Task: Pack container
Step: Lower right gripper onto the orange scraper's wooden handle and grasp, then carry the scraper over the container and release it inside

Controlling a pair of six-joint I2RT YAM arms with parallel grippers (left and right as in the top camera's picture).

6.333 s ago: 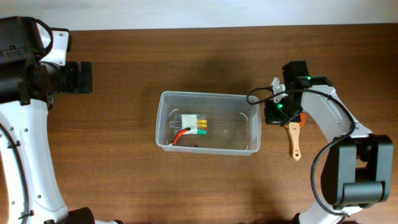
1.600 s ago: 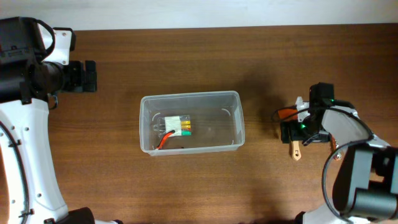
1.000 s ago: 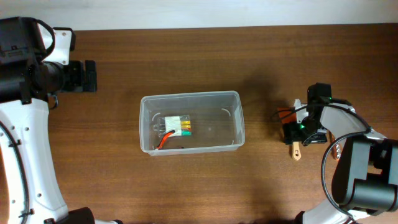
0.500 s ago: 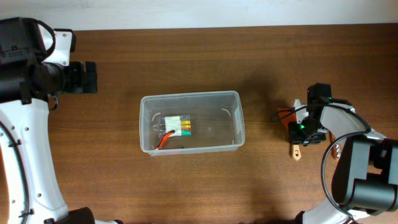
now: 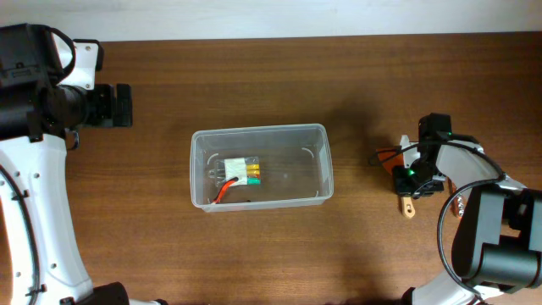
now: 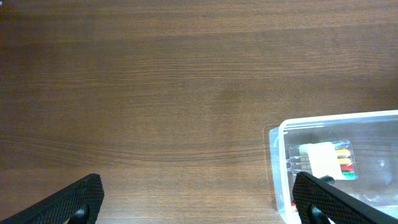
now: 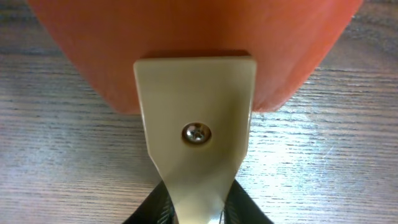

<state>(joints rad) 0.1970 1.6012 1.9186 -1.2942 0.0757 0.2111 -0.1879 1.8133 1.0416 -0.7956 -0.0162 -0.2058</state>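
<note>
From above, the container (image 5: 258, 129) sits mid-surface (image 5: 169, 254) with a small white pack (image 5: 241, 169) in its left part; the left fingers (image 5: 121, 105) hang far to the left, well apart from it, and the right fingers (image 5: 406, 180) are down on a wooden-handled tool (image 5: 409, 206) to its right. The left wrist shows its fingers (image 6: 81, 199) wide apart, holding nothing, the container's corner at the right edge; the right wrist shows the tool's orange blade and cream neck, with the fingers (image 7: 148, 214) closing in from both sides of the neck.
</note>
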